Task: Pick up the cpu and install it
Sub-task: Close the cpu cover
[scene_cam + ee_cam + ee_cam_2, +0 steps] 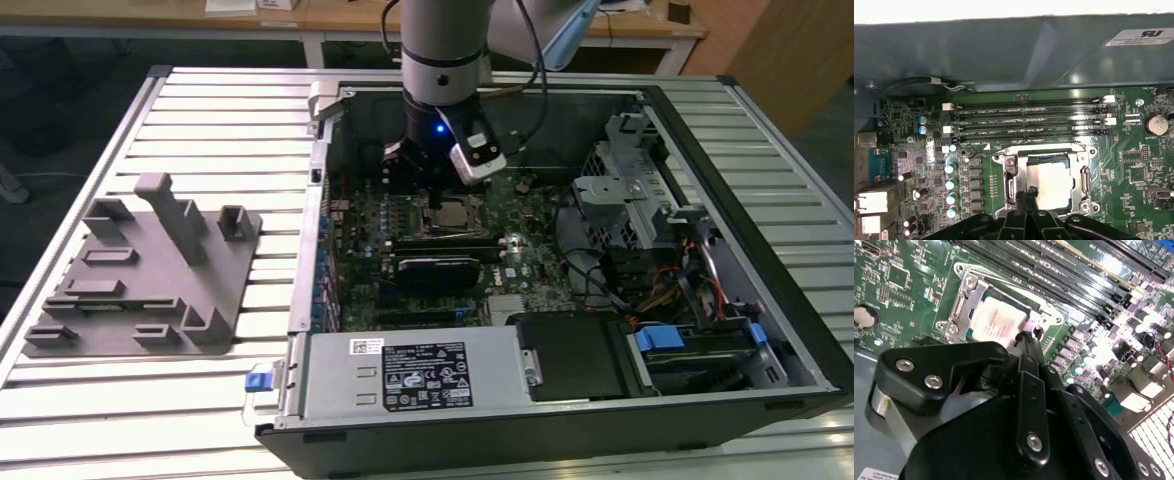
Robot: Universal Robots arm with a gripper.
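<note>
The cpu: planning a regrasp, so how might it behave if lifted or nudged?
The cpu looks flat and metal-topped, so probably stiff and light. Its smooth top may be slippery. Lying flat in the socket frame, it should not roll or tip.

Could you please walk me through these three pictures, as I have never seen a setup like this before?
The machine is one robot arm with a claw at its end. The exterior view is taken from off the arm: an open computer case lies on a slatted metal table, with a grey holder block at the exterior view's left. Both wrist views come from cameras riding on the arm, facing the green motherboard. The cpu, a silvery square chip, lies inside its socket frame, with the claw at its edge. The claw is not gripping it.
</note>
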